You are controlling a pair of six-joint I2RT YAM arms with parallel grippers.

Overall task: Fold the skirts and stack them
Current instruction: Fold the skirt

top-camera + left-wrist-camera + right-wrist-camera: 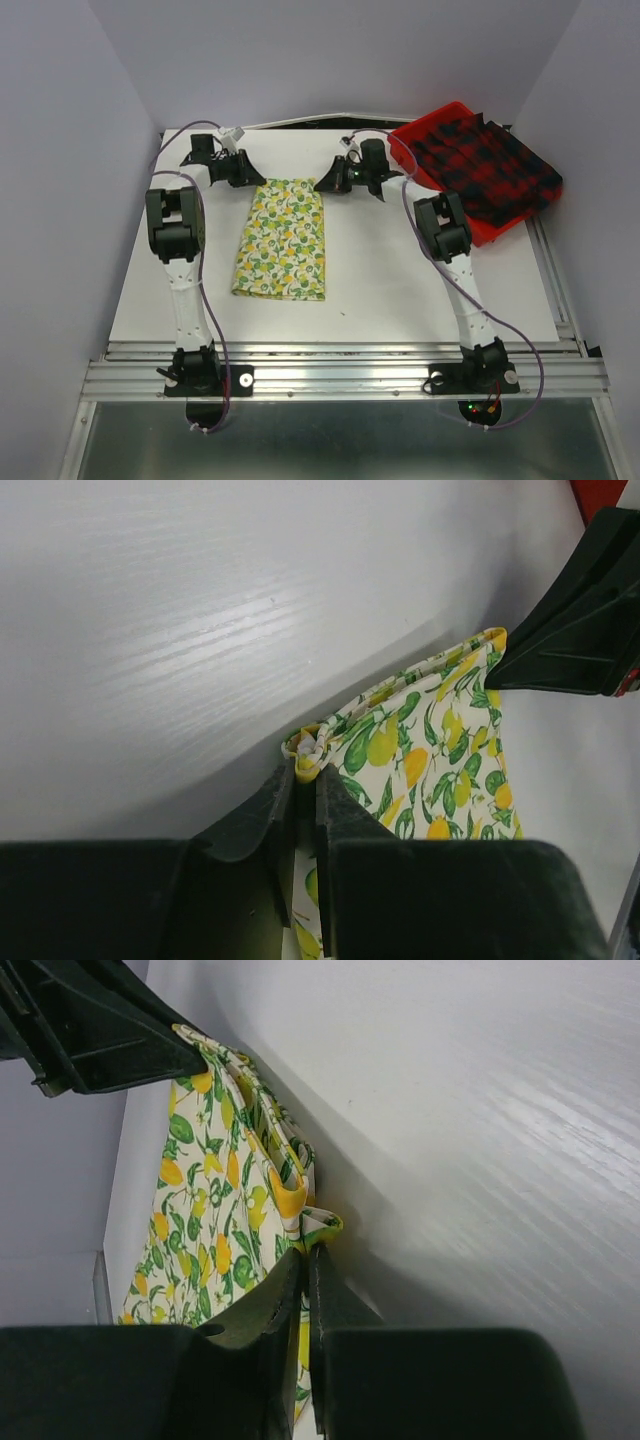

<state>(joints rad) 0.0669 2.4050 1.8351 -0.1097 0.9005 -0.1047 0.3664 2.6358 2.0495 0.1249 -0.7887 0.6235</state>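
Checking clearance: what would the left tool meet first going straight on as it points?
The lemon skirt corner it pinches, then likely bare table; the right tool seems off-line, depth unclear.

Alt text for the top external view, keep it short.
On a white table, the left gripper and right gripper each pinch a far corner of a lemon-print skirt lying flat between the two arms. A red-and-black plaid skirt lies over a red tray at the far right.
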